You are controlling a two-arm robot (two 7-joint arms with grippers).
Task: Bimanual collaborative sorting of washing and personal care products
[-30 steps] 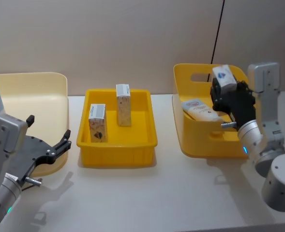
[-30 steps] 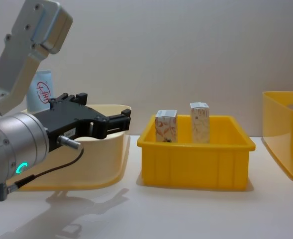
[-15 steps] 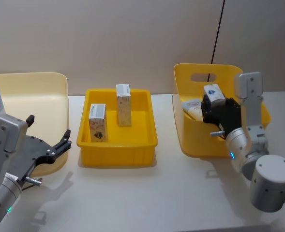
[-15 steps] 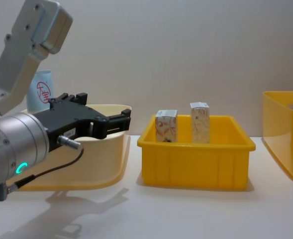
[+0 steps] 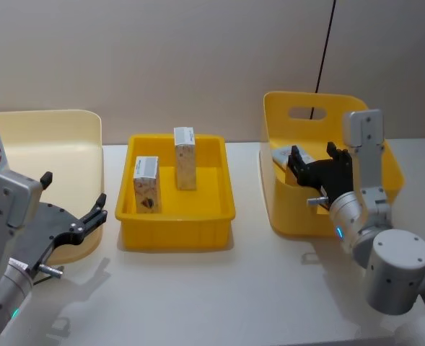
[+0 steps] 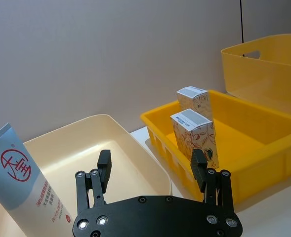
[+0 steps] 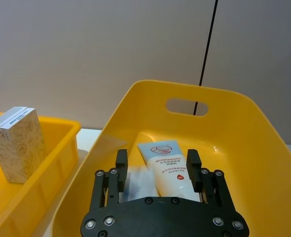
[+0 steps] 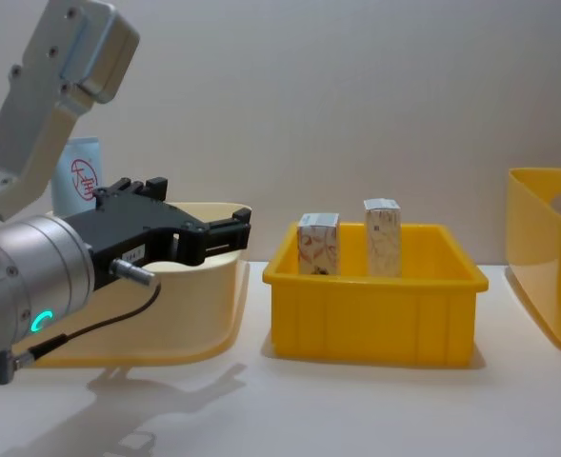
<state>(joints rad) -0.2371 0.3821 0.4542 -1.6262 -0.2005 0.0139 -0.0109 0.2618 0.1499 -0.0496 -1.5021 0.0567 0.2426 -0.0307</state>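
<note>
A mostly white squeeze tube (image 7: pixel 166 165) with red print lies flat in the deep yellow bin (image 7: pixel 244 148) at the right of the head view. Above it the right claw (image 7: pixel 158 168) hangs spread wide, empty. The left claw (image 6: pixel 152 170), lower left, gapes empty over the cream bin (image 6: pixel 130 163).

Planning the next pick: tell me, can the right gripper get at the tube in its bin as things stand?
Probably yes. The right gripper hangs open above the tube in the tall yellow bin, with nothing between them.
</note>
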